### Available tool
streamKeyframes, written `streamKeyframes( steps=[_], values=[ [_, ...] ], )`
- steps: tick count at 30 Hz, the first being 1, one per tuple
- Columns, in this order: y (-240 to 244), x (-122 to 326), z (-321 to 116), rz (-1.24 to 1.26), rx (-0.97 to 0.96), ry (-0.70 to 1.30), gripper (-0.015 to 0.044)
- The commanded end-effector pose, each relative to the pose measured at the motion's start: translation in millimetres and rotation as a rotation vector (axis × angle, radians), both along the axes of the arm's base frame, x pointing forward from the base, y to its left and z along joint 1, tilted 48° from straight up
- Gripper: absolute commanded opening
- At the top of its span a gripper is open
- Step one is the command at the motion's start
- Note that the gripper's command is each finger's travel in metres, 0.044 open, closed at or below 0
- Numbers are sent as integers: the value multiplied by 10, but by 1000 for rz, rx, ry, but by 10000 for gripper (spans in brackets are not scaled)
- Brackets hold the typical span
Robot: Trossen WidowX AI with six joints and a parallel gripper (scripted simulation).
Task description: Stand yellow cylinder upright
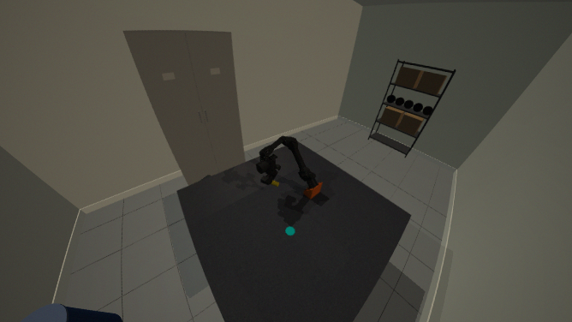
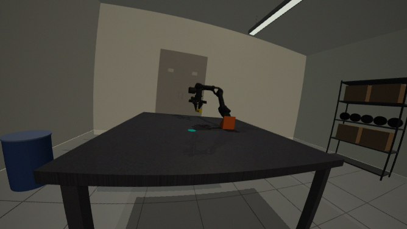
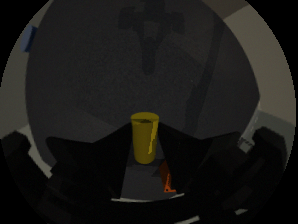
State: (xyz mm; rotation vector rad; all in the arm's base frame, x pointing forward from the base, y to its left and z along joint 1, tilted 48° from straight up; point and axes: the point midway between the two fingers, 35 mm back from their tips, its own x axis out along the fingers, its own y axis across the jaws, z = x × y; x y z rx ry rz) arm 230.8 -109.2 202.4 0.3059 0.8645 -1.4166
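The yellow tall cylinder (image 1: 275,183) (image 2: 198,111) (image 3: 144,141) is held between the fingertips of my gripper (image 1: 271,182) (image 2: 198,109) (image 3: 144,125), which is shut on it. In the exterior view it hangs above the table, lying roughly level, not upright. In the wrist view one end face of it shows, and the fingers press on its two sides. The cyan circle (image 1: 290,231) (image 2: 191,130) lies flat on the dark table top, nearer to the exterior view than the gripper. It does not show in the wrist view.
The orange block (image 1: 313,190) (image 2: 228,123) (image 3: 166,176) is at the arm's base, to the right of the gripper in the top and exterior views. The dark table (image 1: 334,257) (image 2: 183,161) carries the arm. A blue barrel (image 2: 27,161) and a shelf rack (image 2: 362,122) stand off the table.
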Motion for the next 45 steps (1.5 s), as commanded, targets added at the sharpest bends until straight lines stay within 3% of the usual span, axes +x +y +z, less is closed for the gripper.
streamKeyframes(
  steps=[1, 45],
  values=[
    [27, 20, 23, 8, -4, 9, 105],
    [755, 871, -587, 633, 95, 643, 105]
  ],
)
